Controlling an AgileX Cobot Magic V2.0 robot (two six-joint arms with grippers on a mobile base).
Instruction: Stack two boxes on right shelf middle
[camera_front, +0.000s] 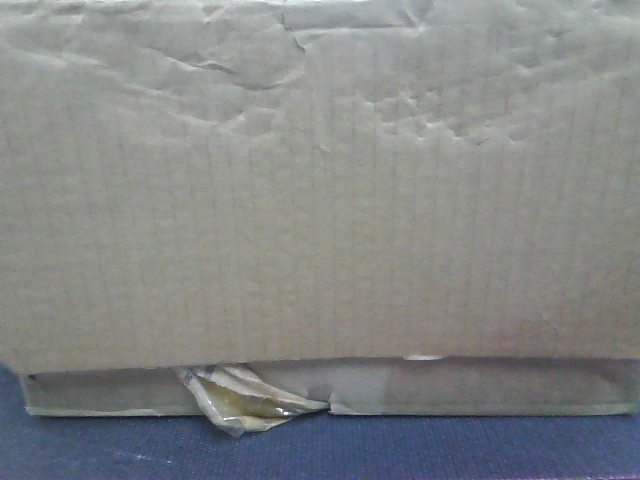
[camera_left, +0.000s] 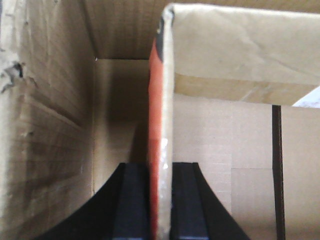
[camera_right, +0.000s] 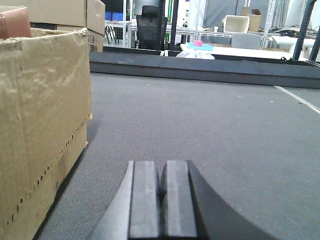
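A tall brown box (camera_front: 320, 200) with a wrinkled face fills the front view. Under its lower edge shows a shallow box (camera_front: 480, 390) with peeling yellowish tape (camera_front: 245, 400); both rest on a dark felt surface (camera_front: 450, 450). My left gripper (camera_left: 160, 167) is shut on an upright cardboard box wall (camera_left: 167, 100) with a red-orange face, one black finger (camera_left: 134, 200) on each side. Which box that wall belongs to I cannot tell. My right gripper (camera_right: 161, 167) is shut with nothing in it, low over the felt, just right of a box (camera_right: 40, 125). The shelf is out of view.
Grey felt (camera_right: 210, 115) stretches ahead and to the right of my right gripper up to a dark raised ledge (camera_right: 200, 67). Beyond it stand tables, a white bin (camera_right: 236, 23) and more cardboard boxes (camera_right: 65, 15) at the far left.
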